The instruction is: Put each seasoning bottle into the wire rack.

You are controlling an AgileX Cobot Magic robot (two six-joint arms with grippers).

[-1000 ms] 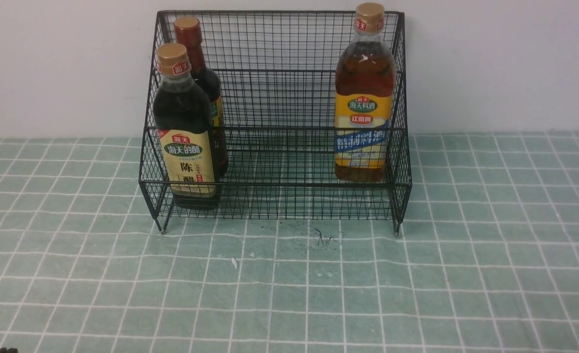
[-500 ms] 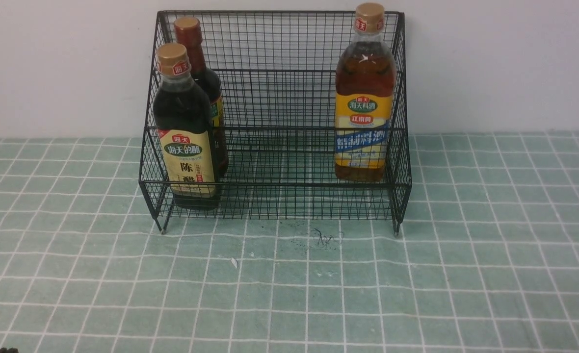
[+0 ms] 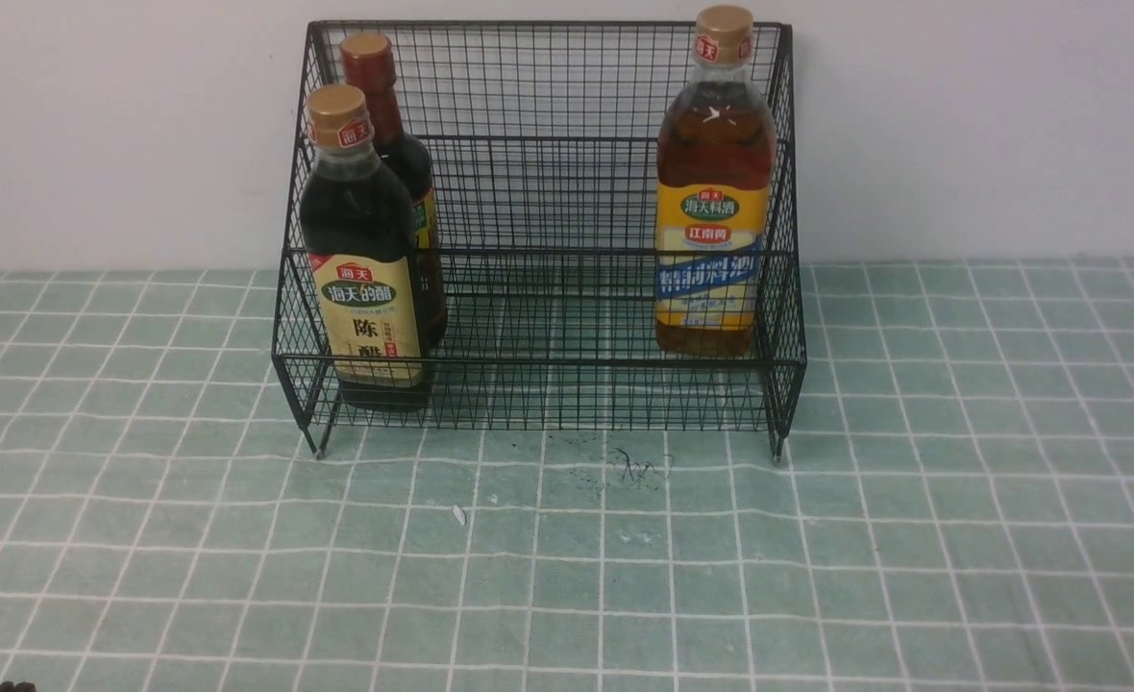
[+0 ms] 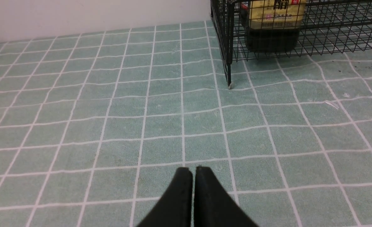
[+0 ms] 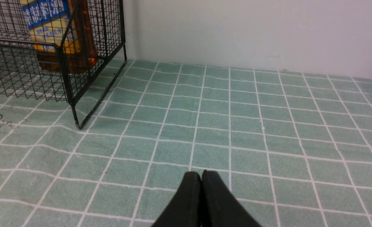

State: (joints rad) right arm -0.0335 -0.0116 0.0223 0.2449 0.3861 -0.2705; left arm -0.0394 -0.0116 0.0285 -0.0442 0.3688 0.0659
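Wire rack [image 3: 538, 231]: black mesh, two stepped tiers, tall back against the white wall, standing on thin legs on the green checked tablecloth [image 3: 567, 577].

Dark vinegar bottle [image 3: 363, 259]: gold cap, cream label; upright on the lower front tier at the rack's left end. Its base and label also show through the mesh in the left wrist view [image 4: 272, 28].

Dark bottle with reddish-brown neck [image 3: 389, 135]: upright on the upper tier, directly behind the vinegar bottle and partly hidden by it.

Amber cooking-wine bottle [image 3: 713, 192]: gold cap, yellow-and-blue label; upright at the rack's right end, just inside the side mesh; which tier it stands on cannot be told for sure. Also seen in the right wrist view [image 5: 60, 34].

Left gripper [image 4: 193, 171]: fingertips pressed together, holding nothing, above bare cloth, well apart from the rack.

Right gripper [image 5: 201, 175]: fingertips likewise together, empty, above cloth to the rack's right.

Dark scribble marks [image 3: 636, 466]: on the cloth just before the rack.
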